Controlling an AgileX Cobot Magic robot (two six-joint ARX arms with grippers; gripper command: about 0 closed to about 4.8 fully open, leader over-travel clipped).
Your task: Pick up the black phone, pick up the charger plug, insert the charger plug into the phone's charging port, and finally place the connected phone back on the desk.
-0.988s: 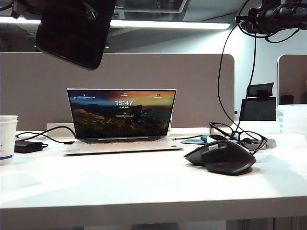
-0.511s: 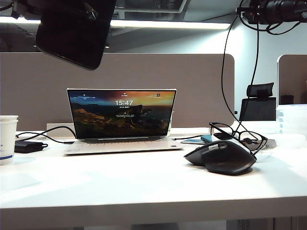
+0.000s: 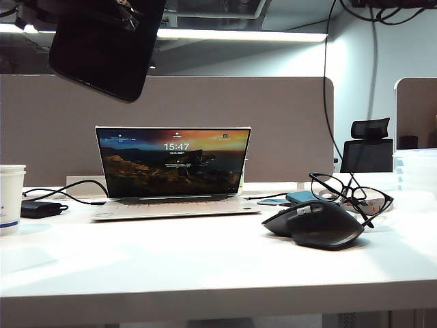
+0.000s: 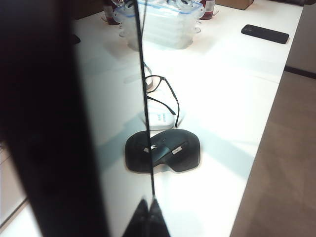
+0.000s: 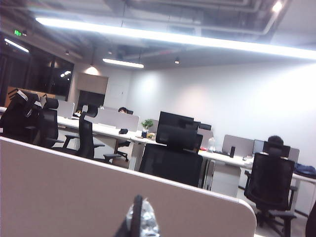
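The black phone (image 3: 102, 44) hangs high over the left of the desk (image 3: 171, 263). My left gripper (image 4: 148, 216) is shut on it, and in the left wrist view the phone (image 4: 39, 118) is a dark edge-on slab with a glossy face. Its charging port cannot be made out. My right gripper (image 5: 139, 221) is above the top right of the exterior view, out of frame there. It is shut on a small black and silver piece, apparently the charger plug (image 5: 136, 217). The plug's thin black cable (image 3: 326, 102) drops from there to the desk.
An open laptop (image 3: 174, 164) stands mid-desk before the grey-beige partition (image 3: 287, 116). A black mouse (image 3: 315, 224) and glasses (image 3: 351, 195) lie to the right. A white cup (image 3: 10, 195) and a power brick (image 3: 39, 208) sit at the left. Plastic containers (image 4: 163, 22) stand farther off.
My right gripper has risen out of the top of the exterior view, drawing the cable up. The glasses have shifted right and lifted a little. The phone has barely moved.
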